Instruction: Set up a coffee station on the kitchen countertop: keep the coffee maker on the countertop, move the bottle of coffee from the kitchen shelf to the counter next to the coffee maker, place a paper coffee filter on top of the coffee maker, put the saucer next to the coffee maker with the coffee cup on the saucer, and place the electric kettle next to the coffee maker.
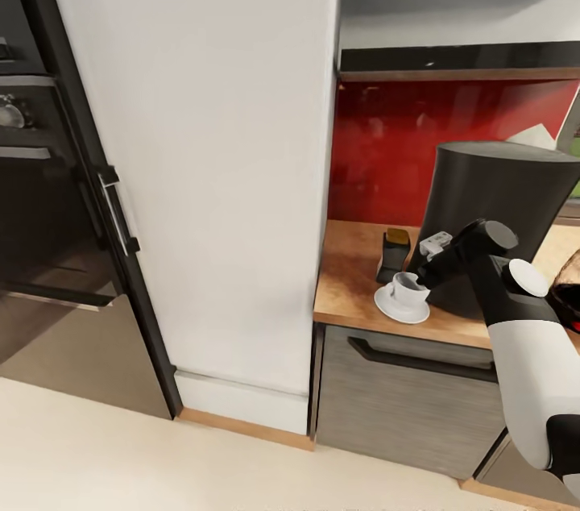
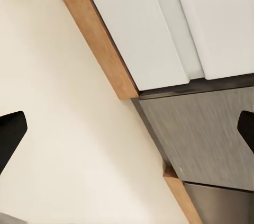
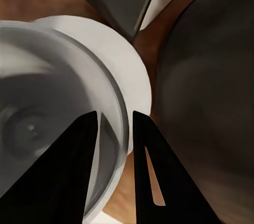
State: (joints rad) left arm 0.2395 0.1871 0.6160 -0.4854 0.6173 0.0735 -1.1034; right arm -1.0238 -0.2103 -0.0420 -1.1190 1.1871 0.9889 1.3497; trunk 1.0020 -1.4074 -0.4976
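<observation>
Red backsplash and a tall white cabinet frame the tabletop [image 1: 346, 285], a warm wood worktop whose left end meets the cabinet side. On it stands the coffee maker [image 1: 499, 197], with a white paper filter [image 1: 532, 136] peeking over its top. The coffee bottle [image 1: 395, 251] sits just beside the machine, and in front of the bottle the saucer [image 1: 400, 308] lies near the front edge with the cup [image 1: 407, 289] on it.

The right end effector [image 3: 114, 144] has its fingers straddling the cup wall — one inside the bowl, one outside — so it appears clamped on the rim, likely to settle the cup squarely on the saucer. The left end effector [image 2: 127, 134] hangs low over the floor [image 2: 63, 128] with its fingers wide apart, holding nothing.

Room is tight: the saucer sits close to the front edge, and the machine and bottle crowd the cup — lifting straight up looks the safest exit. The kettle [image 1: 568, 285] is partly cut off at the right border.
</observation>
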